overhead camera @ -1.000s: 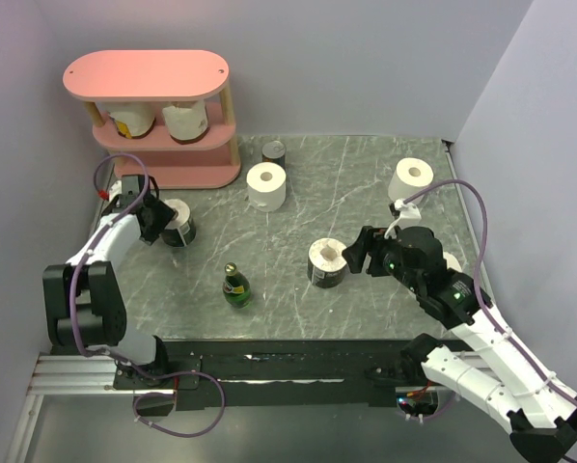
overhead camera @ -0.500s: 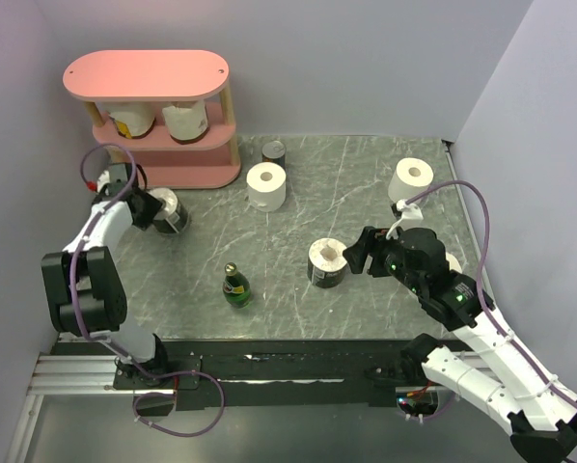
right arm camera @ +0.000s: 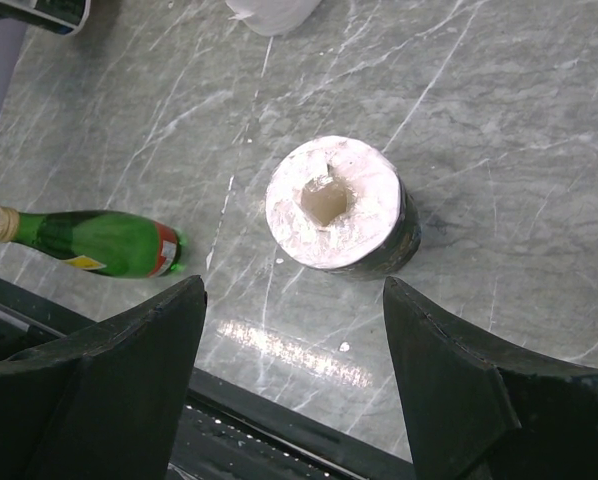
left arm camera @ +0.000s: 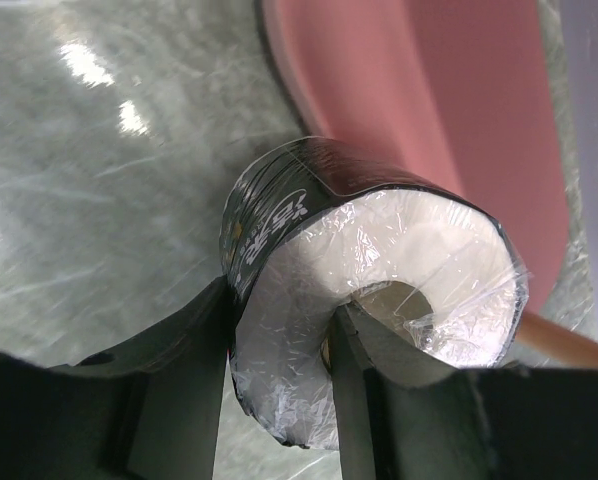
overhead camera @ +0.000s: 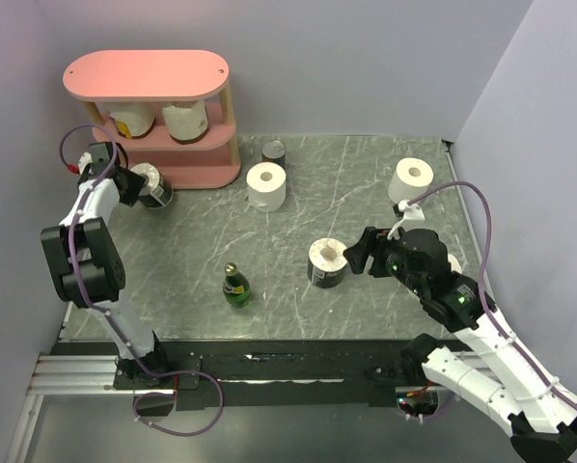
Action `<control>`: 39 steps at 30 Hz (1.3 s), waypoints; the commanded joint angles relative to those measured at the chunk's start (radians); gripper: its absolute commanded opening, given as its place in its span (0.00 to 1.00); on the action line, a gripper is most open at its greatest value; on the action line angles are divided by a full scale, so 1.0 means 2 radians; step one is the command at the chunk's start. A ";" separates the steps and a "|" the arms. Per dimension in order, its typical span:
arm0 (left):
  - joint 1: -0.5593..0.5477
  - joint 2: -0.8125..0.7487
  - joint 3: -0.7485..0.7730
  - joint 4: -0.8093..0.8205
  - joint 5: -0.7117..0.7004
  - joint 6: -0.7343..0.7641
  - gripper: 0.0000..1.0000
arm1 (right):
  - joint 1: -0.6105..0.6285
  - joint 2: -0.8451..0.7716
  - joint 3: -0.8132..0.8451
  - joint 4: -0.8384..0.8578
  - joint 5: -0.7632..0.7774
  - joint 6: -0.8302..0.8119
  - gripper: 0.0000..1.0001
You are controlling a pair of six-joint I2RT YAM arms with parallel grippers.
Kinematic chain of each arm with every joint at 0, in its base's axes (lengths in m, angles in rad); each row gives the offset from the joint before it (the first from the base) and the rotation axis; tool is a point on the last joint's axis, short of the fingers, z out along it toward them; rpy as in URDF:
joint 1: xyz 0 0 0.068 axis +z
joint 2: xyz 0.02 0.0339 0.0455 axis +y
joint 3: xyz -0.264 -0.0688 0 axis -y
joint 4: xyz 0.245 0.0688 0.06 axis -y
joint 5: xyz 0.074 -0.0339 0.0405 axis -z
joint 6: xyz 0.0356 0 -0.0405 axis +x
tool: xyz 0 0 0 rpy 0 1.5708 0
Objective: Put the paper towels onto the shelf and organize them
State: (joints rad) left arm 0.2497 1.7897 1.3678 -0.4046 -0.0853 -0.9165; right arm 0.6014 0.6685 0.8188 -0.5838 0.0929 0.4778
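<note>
My left gripper (overhead camera: 139, 185) is shut on a dark-wrapped paper towel roll (overhead camera: 153, 185) (left arm camera: 369, 290), one finger in its hollow core and the other outside on the wrapper. It holds the roll tilted beside the pink shelf (overhead camera: 146, 75) at the bottom board (left arm camera: 429, 100). Two rolls (overhead camera: 132, 120) (overhead camera: 185, 120) stand on the middle tier. My right gripper (overhead camera: 361, 253) (right arm camera: 294, 295) stands open just to the right of a dark-wrapped roll (overhead camera: 327, 260) (right arm camera: 334, 205) standing upright on the table. Two white rolls (overhead camera: 266, 185) (overhead camera: 411, 179) stand farther back.
A green bottle (overhead camera: 235, 286) (right arm camera: 89, 242) stands on the table near the front, left of the right gripper. A small tin can (overhead camera: 274, 152) stands at the back beside the shelf. Another roll (overhead camera: 453, 262) peeks out behind the right arm. Walls close in on both sides.
The left gripper closed on the dark-wrapped roll and carried it back and left, up to the shelf's bottom tier. The right arm has not moved.
</note>
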 commanded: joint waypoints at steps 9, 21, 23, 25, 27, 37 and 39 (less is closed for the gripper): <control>0.009 0.063 0.112 0.032 0.018 -0.017 0.43 | -0.002 0.025 0.028 0.026 -0.005 0.010 0.78; 0.012 0.078 0.113 0.073 0.039 -0.030 0.61 | -0.002 0.045 0.041 0.027 -0.006 0.009 0.78; 0.012 0.066 0.101 0.078 0.039 -0.031 0.64 | -0.002 0.045 0.042 0.028 -0.005 0.008 0.78; 0.014 0.052 0.094 0.082 0.039 -0.030 0.65 | -0.002 0.044 0.042 0.028 -0.006 0.009 0.78; 0.016 0.041 0.084 0.089 0.039 -0.030 0.66 | -0.002 0.044 0.041 0.027 -0.007 0.009 0.78; 0.031 -0.046 0.000 0.114 0.052 -0.028 0.65 | -0.002 0.022 0.037 0.016 -0.007 0.016 0.78; 0.035 -0.058 -0.013 0.119 0.056 -0.027 0.65 | -0.002 0.014 0.032 0.017 -0.014 0.018 0.79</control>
State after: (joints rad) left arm 0.3016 1.7576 1.3960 -0.2302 -0.0032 -0.9642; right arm 0.6014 0.7349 0.8528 -0.5701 0.0814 0.4988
